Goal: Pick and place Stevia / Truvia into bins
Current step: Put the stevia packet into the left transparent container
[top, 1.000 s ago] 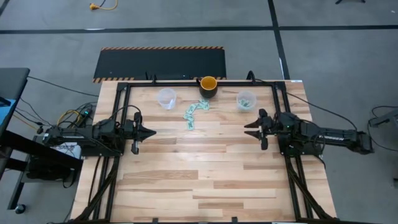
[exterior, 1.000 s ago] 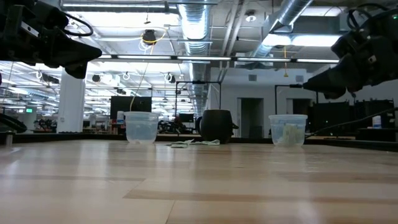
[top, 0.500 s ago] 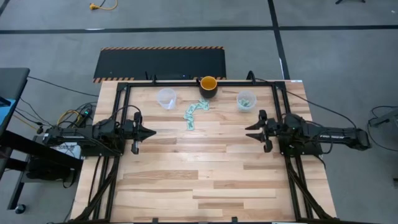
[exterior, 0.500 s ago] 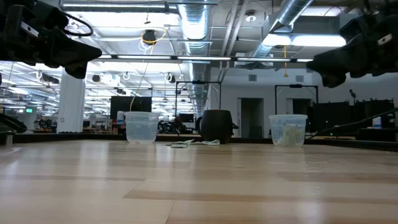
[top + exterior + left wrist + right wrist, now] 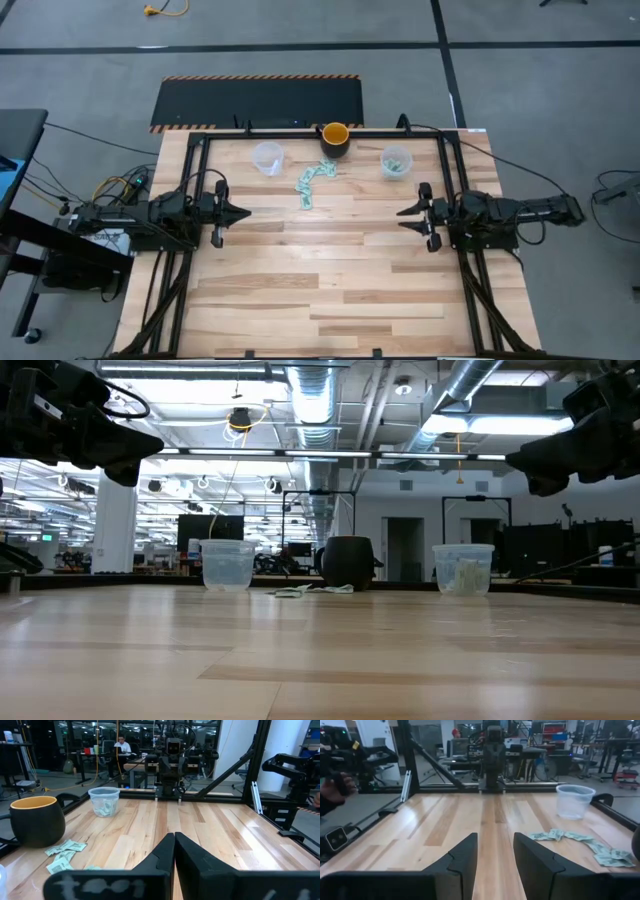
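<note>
A loose pile of light green and white Stevia sachets [image 5: 310, 182] lies flat on the wooden table near its far edge. One clear bin [image 5: 267, 157] stands to their left. The other bin [image 5: 396, 161], to their right, holds a few sachets. My left gripper [image 5: 240, 213] hovers level over the table's left part, shut on nothing [image 5: 174, 851]. My right gripper [image 5: 405, 213] hovers level over the right part, open, with only bare table between its fingers [image 5: 495, 852]. Both point toward the table's middle, short of the sachets.
A yellow-orange cup with a dark outside [image 5: 335, 138] stands at the far edge between the two bins. A black frame [image 5: 300, 131] runs along the far edge and both sides. Bare wood [image 5: 320, 270] fills the middle and near half. A person's hand shows beyond the table [image 5: 332, 787].
My right arm has swung toward the table's near edge, and its gripper has gone a little that way and risen slightly. It now points straight across toward the left arm. Its fingers stay apart. Sachets and bins have not moved.
</note>
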`<action>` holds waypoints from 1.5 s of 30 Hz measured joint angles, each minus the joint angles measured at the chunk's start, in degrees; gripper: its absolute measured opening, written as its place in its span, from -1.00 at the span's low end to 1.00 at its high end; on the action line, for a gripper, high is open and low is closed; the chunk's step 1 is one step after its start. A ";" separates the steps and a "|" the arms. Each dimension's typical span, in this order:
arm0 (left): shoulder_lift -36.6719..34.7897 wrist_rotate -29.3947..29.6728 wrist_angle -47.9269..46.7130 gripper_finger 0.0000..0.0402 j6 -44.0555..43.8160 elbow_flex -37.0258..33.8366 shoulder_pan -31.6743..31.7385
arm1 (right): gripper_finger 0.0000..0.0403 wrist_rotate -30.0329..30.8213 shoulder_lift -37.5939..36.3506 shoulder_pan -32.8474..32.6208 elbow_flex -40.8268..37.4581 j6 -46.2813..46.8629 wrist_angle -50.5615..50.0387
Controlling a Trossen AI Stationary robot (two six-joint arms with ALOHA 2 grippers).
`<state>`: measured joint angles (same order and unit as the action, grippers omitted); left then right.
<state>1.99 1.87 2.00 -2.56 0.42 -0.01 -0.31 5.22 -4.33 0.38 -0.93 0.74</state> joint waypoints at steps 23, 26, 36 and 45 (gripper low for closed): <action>0.01 0.31 0.34 -1.00 -2.28 -0.01 -0.01 | -0.40 0.68 1.32 -0.94 -0.02 -0.41 -0.07; 0.01 1.79 1.40 -1.00 -2.60 -0.01 -0.02 | -0.40 3.24 3.34 0.06 -0.02 0.32 0.25; -0.01 2.09 2.41 -1.00 -0.02 -0.01 0.00 | -0.40 7.84 9.85 3.94 -0.02 6.54 1.02; -0.01 2.07 3.90 -1.00 6.70 0.39 0.00 | -0.40 7.76 10.57 4.10 -0.02 6.97 1.02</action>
<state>1.98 3.94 5.90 4.14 0.81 -0.01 7.45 15.79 -0.23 0.36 6.04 1.76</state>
